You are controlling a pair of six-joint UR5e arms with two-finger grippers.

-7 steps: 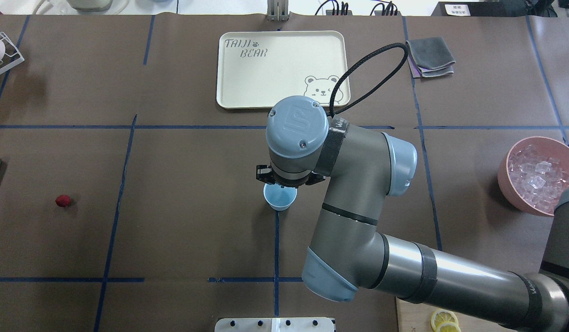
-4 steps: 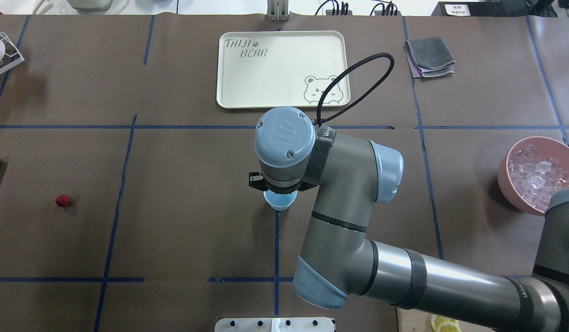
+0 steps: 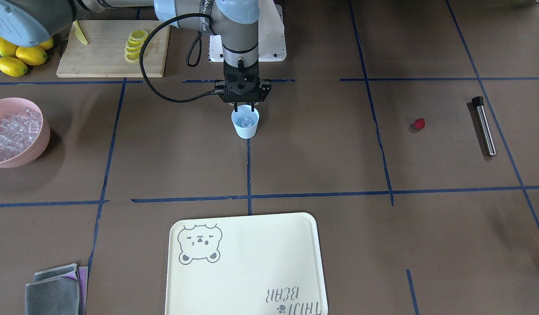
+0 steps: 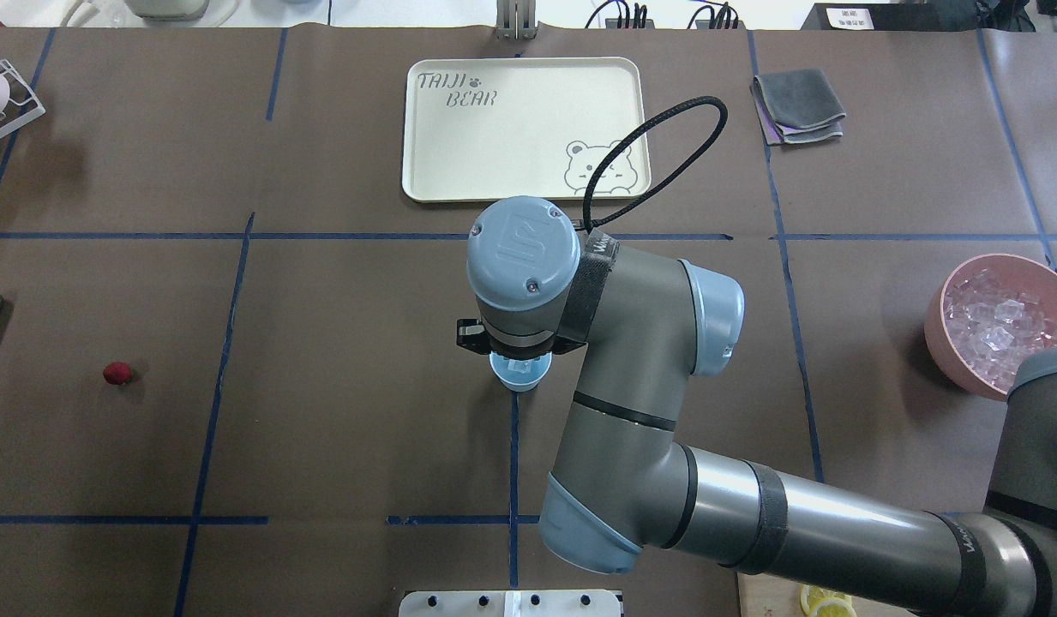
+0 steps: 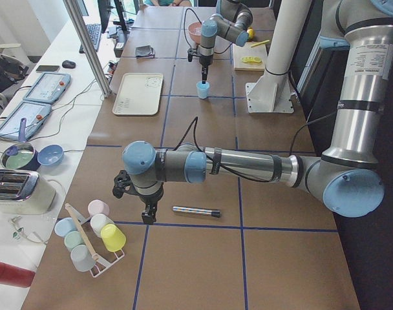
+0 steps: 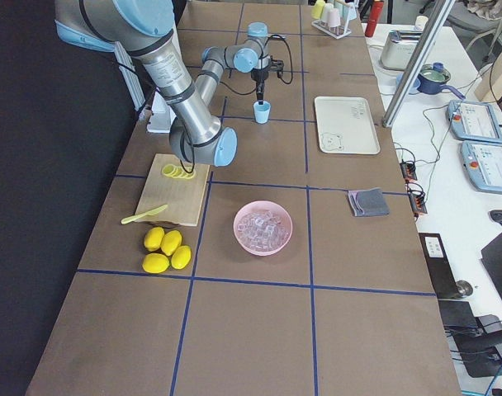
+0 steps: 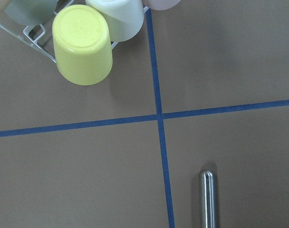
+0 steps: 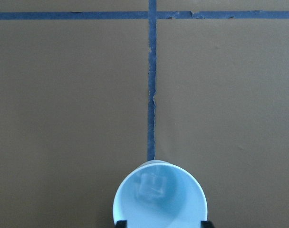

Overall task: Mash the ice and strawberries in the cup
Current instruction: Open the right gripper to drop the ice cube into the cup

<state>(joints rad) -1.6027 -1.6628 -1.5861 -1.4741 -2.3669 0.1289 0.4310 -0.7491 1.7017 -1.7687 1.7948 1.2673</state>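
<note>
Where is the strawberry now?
The strawberry piece lies at the overhead view's left, near the metal rod, far from the cup.

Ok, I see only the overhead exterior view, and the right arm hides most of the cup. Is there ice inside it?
Observer: Yes, the right wrist view shows one ice cube at the bottom of the cup.
Operator: Does the right claw hold something?
Observer: No, the right claw is open over the cup and holds nothing.
Operator: Where is the left arm?
Observer: The left claw hangs near the metal rod, by the table's left end.
</note>
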